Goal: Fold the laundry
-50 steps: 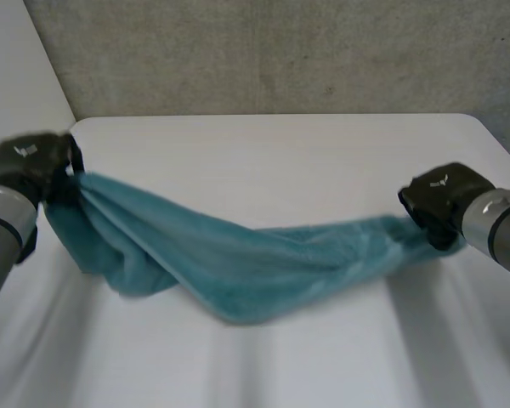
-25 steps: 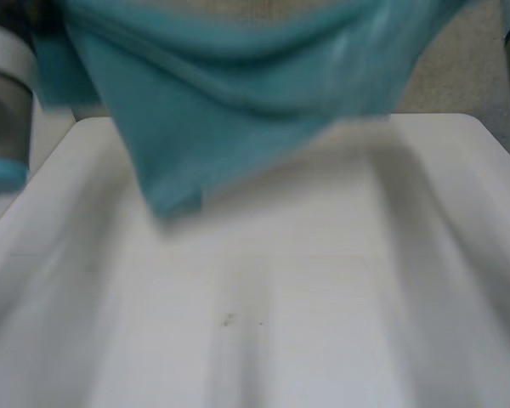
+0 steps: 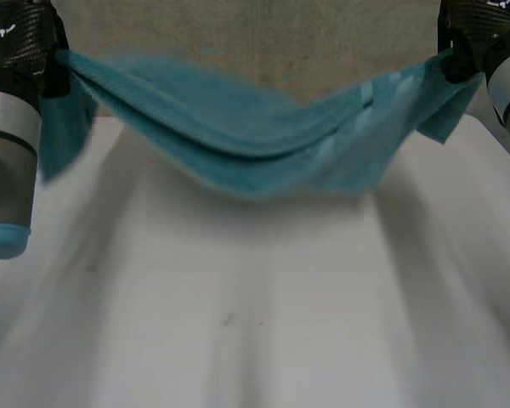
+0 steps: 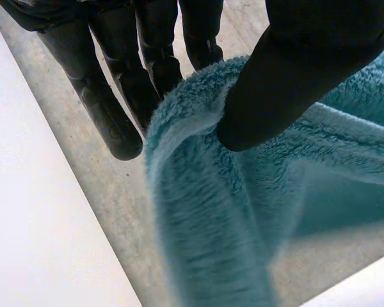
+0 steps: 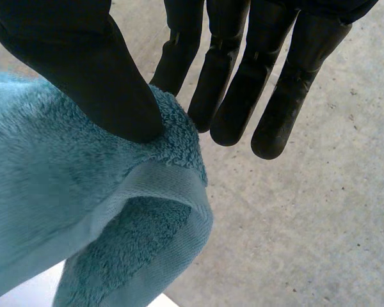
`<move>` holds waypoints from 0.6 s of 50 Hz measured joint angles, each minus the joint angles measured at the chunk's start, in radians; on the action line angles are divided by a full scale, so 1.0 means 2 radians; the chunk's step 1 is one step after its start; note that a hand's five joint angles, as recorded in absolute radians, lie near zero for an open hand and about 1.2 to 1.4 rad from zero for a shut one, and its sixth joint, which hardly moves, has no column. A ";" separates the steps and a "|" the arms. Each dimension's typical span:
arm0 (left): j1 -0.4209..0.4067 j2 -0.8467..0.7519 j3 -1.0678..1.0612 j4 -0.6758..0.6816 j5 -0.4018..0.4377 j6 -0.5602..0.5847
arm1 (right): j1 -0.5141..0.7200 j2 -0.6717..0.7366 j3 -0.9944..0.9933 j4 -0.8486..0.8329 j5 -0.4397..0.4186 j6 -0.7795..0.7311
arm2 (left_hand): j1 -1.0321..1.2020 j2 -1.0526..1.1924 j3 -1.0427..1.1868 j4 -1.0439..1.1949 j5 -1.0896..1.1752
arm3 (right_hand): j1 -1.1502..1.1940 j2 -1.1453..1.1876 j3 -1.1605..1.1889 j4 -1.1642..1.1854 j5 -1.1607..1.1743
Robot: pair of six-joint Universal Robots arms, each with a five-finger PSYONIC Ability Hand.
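Teal terry towel (image 3: 263,144) slung in the air above our white table (image 3: 255,323), grey concrete (image 3: 263,42) beyond it, our left hand (image 3: 17,38) and right hand (image 3: 476,25) each pinching one end, our wrist views adding each thumb (image 4: 294,83) pressed into the pile, a hemmed corner (image 5: 173,192) beside the right one.

Fluffy terry towel (image 3: 263,161), smooth matt table (image 3: 255,340)

Above the table (image 3: 255,340), the towel (image 3: 255,146)
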 measured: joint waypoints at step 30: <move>-0.027 -0.097 -0.099 -0.039 0.003 0.006 | -0.030 0.165 0.058 -0.003 0.020 0.003 | 0.007 0.000 0.000 0.000 0.007 | -0.346 -0.436 -0.442 -0.446 -0.427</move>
